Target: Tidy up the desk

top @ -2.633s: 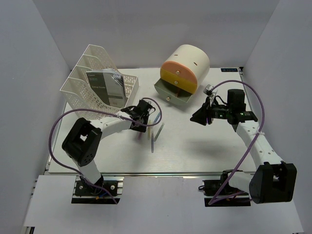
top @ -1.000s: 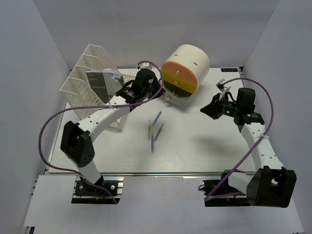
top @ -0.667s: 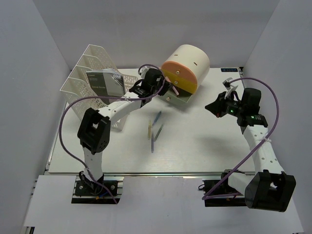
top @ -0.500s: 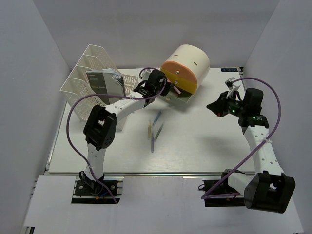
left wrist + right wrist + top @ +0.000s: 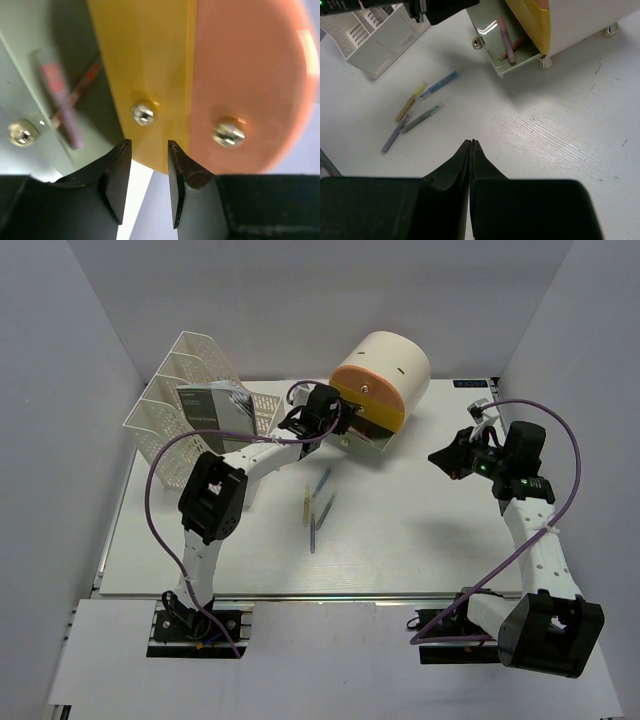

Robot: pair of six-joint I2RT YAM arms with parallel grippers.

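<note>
Top view first: the left gripper [image 5: 335, 421] is now right up against the drawer unit [image 5: 385, 375] at the back of the desk [image 5: 430, 540]. A couple of seconds ago it hung over the loose pens [image 5: 317, 504]. Those four pens haven't budged and lie mid-desk. The right gripper [image 5: 446, 457] has pulled back toward the right wall, raised over the white top. The file rack [image 5: 190, 415] sits back left.

Left wrist: the jaws are open about a third, gripping nothing. The tips sit just under the knob [image 5: 143, 113] on the yellow front [image 5: 145, 55], with the orange front [image 5: 250, 75] beside it. The bottom drawer [image 5: 30, 85] is pulled out, with a pink pen inside.

Right wrist: the jaws are pressed flat together and empty, well above the bare desk, pens and open drawer beyond.
</note>
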